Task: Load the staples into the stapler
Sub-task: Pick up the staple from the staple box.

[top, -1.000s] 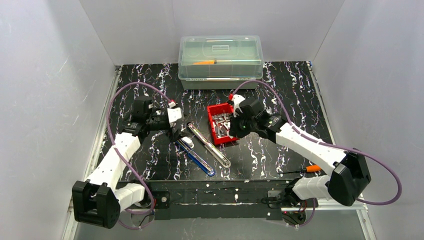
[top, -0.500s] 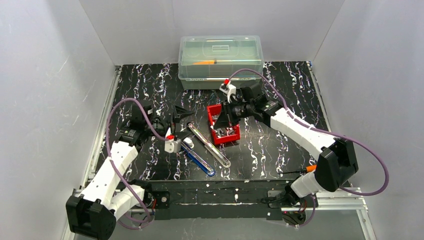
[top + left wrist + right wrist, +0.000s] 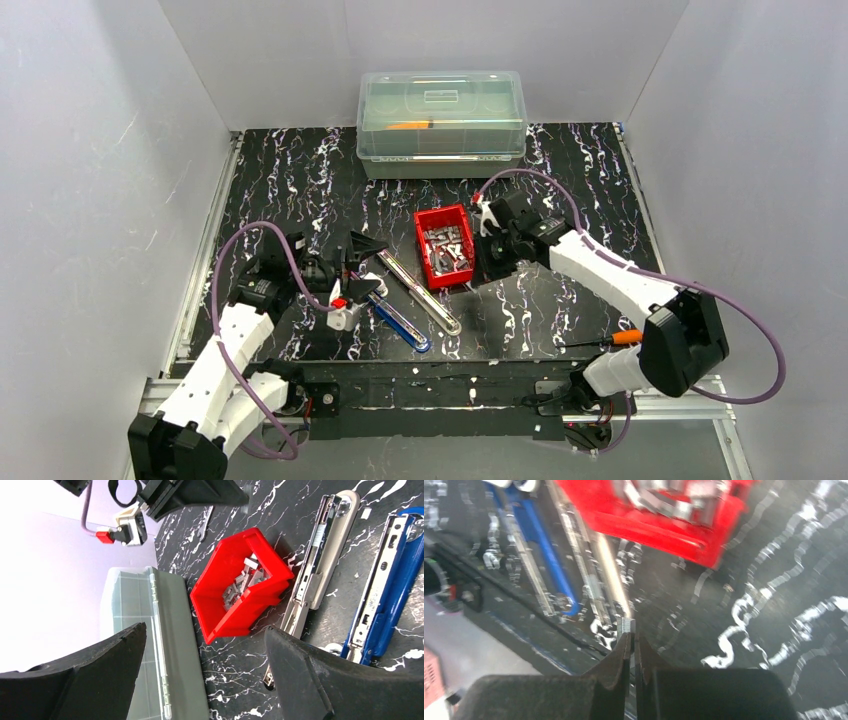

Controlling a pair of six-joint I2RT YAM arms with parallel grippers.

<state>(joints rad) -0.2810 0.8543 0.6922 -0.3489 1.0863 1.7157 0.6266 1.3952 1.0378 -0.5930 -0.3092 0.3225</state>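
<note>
Though its view is blurred, the right claw (image 3: 632, 640) pinches staples (image 3: 627, 625).

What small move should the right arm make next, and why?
Probably carry the strip of staples leftward and line it up over the silver stapler. The right gripper is shut on that strip and hangs just right of the red bin, while the stapler lies flat on the bin's left side with its metal rail showing.

top external: high, far behind arms, looking down.
left wrist: near, faces red bin (image 3: 250, 607).
right wrist: nearest, same bin at 12 o'clock.
</note>
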